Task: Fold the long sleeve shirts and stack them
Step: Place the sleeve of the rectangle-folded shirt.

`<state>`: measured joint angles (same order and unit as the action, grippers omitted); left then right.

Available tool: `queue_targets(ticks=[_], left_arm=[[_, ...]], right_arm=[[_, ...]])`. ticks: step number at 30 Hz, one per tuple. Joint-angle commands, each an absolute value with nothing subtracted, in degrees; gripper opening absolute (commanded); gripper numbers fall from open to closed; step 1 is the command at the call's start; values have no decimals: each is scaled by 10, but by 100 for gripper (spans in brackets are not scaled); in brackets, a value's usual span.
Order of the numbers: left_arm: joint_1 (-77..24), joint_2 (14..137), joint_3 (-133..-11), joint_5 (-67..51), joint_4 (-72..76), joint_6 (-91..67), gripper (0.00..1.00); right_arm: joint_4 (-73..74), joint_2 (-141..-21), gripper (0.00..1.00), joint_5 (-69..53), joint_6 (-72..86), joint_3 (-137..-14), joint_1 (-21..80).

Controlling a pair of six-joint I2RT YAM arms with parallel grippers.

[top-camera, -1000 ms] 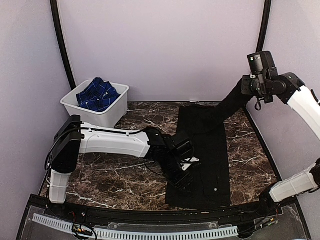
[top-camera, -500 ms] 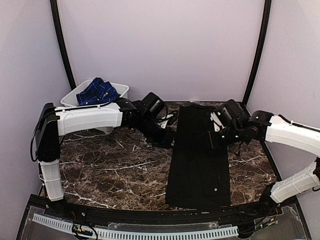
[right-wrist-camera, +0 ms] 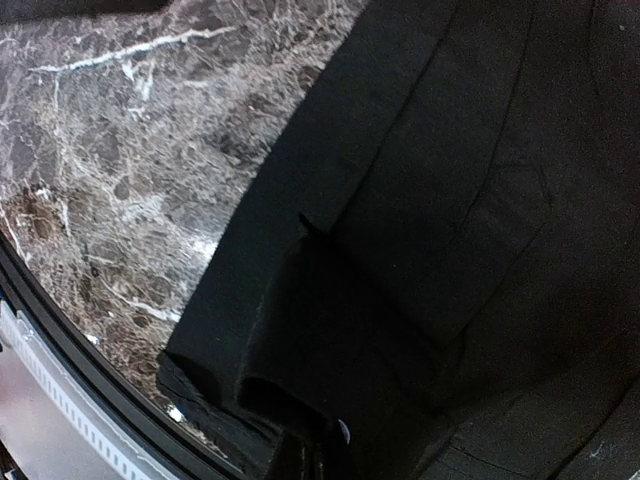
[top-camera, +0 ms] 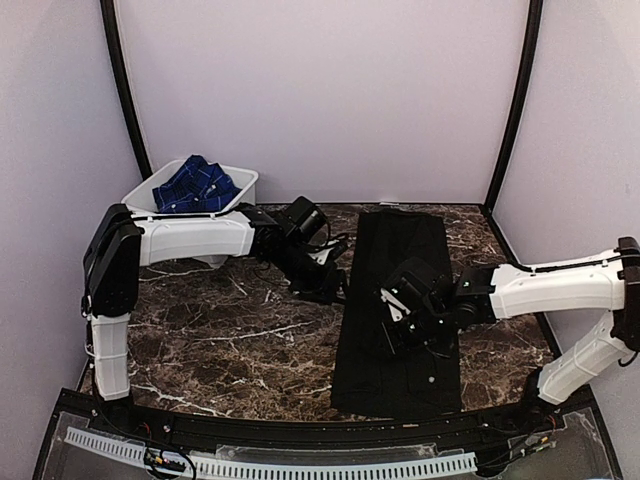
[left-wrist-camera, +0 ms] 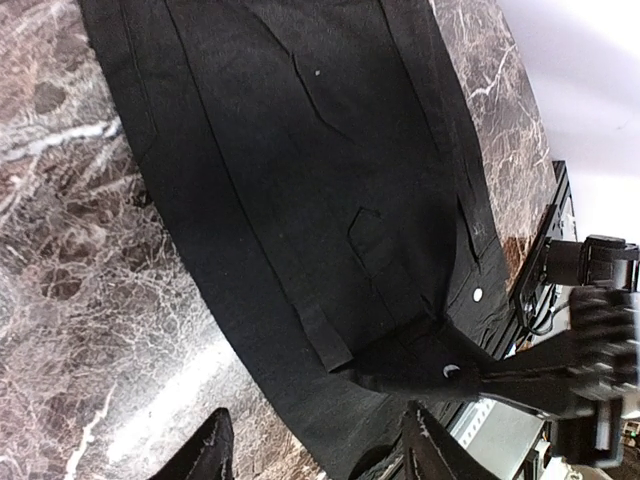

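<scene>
black shirt [top-camera: 405,250] pinched by right end effector [top-camera: 392,322], left end effector [left-wrist-camera: 318,445] open beside it

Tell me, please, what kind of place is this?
Probably a robot test cell in a lab: plain lilac walls enclose a marble-patterned table, where the left arm and right arm reach to a black shirt.

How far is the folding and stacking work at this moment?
Done: the black shirt lies folded into a narrow strip. In hand: the right gripper pinches its cloth; the left gripper hovers open beside it. Left: the blue checked shirt, unfolded in the tub.
</scene>
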<state>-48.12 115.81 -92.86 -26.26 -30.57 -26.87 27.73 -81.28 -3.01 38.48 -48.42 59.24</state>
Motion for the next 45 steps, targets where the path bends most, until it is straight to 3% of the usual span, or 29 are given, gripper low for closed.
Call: queue_targets(ticks=[1,4,8,10,12,19,25,33,40,45], left_arm=[[-482,1164,-946,-293,-316,-253,56],[-481,1165,-944,-297,-317,-254,56],[-481,1165,-939,-297,-329,-249,56],[-481,1165,-932,-299,-331,-249,57],[-481,1165,-926,-302,-331,-249,57],[-480,1170,-933,-260,-294,-251,57],[-477,1218,-1024,-154,-250,-244,54],[-457,1337,-1199,-84,-178,-228,56],[-436,1474,-1356,-116,-97,-237,64],[-435,1525,-1385,-100,-55,-258,68]], right_arm=[[264,-804,2,-25,383,-531,595],[253,-817,10,-63,371,-550,594],[278,-813,46,-53,355,-581,585],[288,-797,59,-49,347,-587,558],[297,-781,65,-34,344,-589,517],[264,-798,59,-3,327,-586,312],[180,-858,48,-47,323,-582,215],[115,-912,45,-94,323,-571,172],[75,-950,43,-131,335,-561,169],[78,-960,43,-96,334,-562,168]])
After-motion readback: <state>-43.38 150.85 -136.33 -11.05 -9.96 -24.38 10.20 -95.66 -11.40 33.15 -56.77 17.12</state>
